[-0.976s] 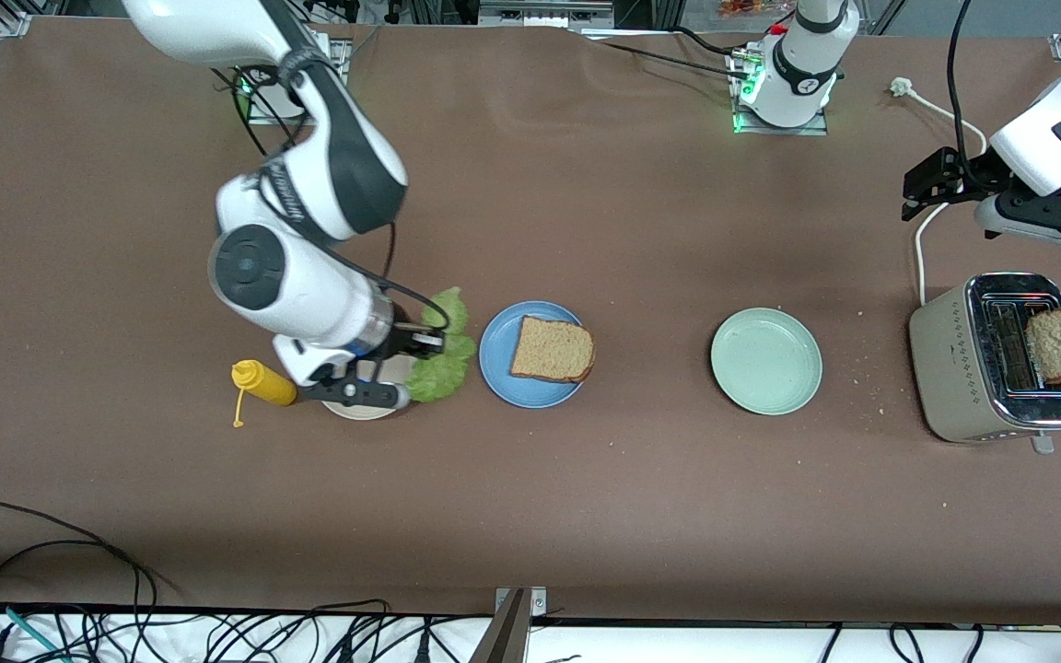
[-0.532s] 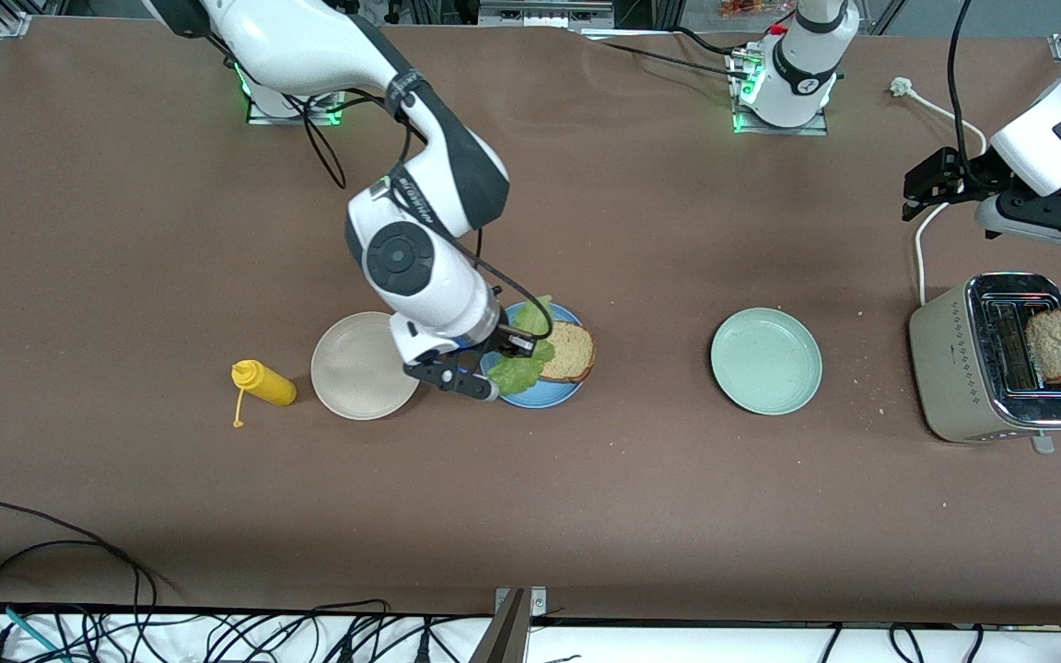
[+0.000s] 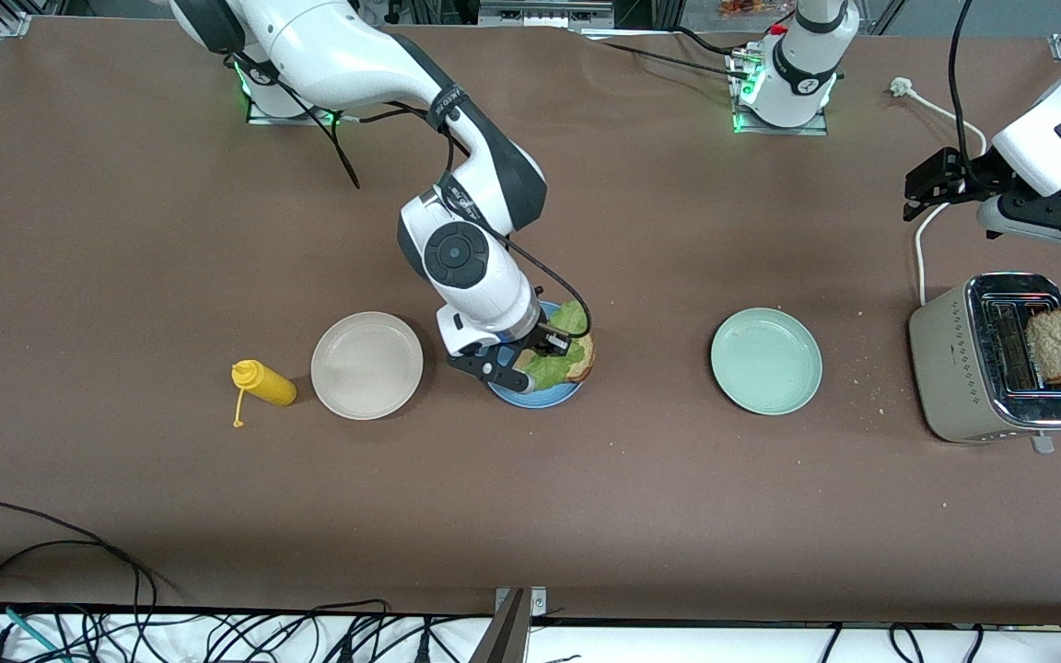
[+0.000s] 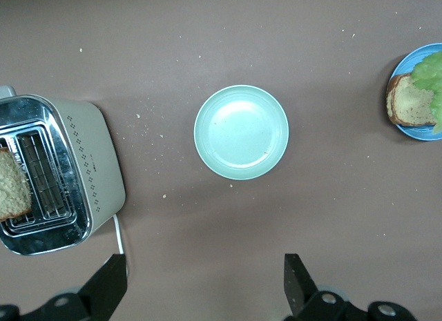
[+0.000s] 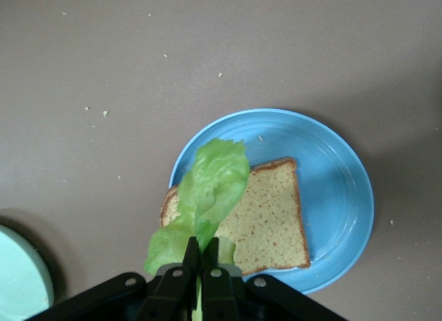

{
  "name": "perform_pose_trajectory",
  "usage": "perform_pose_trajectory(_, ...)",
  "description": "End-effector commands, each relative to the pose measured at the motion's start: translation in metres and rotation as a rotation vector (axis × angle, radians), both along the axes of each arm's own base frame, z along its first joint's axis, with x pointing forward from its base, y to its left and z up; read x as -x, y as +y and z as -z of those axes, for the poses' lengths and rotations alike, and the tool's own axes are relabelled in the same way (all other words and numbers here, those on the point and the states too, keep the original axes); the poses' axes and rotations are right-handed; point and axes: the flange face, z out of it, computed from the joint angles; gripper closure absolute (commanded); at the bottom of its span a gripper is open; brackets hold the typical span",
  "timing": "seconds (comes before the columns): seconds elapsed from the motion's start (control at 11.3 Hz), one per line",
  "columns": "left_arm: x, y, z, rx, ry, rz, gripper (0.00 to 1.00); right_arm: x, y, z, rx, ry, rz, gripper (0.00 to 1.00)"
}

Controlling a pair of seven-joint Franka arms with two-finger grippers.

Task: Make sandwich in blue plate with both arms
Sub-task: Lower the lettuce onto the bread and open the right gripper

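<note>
Right tool [image 3: 544, 354] hangs over the blue plate [image 3: 530, 398], centre of the front frame, clenched on the stem end of a lettuce leaf [image 5: 207, 190]. In the right wrist view the leaf dangles over the bread slice [image 5: 273, 217] on the plate; not yet laid down.

Left tool [image 3: 926, 184], upper right of the front frame, waits with fingers spread, holding nothing, above the table [image 3: 632, 516] near the toaster [image 3: 963, 368]. Second slice [image 3: 1057, 345] sits up out of the toaster slot, far right. Mint plate [image 3: 766, 361] and white plate [image 3: 367, 366] flank the blue one; mustard bottle [image 3: 263, 382] at mid-left.

Risks, as judged:
- Leaf hangs toward one edge of the slice; released here it could drape off the bread or over the plate rim.
- A limp leaf may cling to the fingers on release and lift away again.
- Dropping too low could shove the slice across the plate.
</note>
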Motion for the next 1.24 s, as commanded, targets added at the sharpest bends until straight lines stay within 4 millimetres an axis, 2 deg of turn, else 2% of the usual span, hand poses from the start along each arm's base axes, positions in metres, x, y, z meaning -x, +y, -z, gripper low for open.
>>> perform_pose_trajectory(0.0, 0.001, 0.002, -0.005, 0.006, -0.006, -0.003, 0.00, -0.004, 0.004, 0.015, 0.003, -0.001, 0.010, 1.00)
perform_pose_trajectory(0.35, 0.001, 0.003, -0.005, 0.006, -0.006, -0.005, 0.00, -0.006, 0.002, 0.038, 0.024, 0.001, 0.008, 1.00)
perform_pose_trajectory(0.44, 0.001, 0.003, -0.004, 0.006, -0.004, -0.006, 0.00, -0.011, -0.005, 0.043, 0.035, -0.004, 0.011, 0.78)
perform_pose_trajectory(0.53, 0.000, 0.004, -0.005, 0.006, -0.006, -0.008, 0.00, -0.014, -0.008, 0.044, 0.041, -0.014, 0.012, 0.01)
perform_pose_trajectory(0.98, 0.000, 0.005, -0.004, 0.006, -0.004, -0.009, 0.00, -0.021, -0.016, 0.040, 0.073, -0.052, -0.015, 0.00)
perform_pose_trajectory(1.15, 0.000, 0.005, -0.003, 0.006, -0.003, -0.008, 0.00, -0.021, -0.016, 0.028, 0.065, -0.063, -0.057, 0.00)
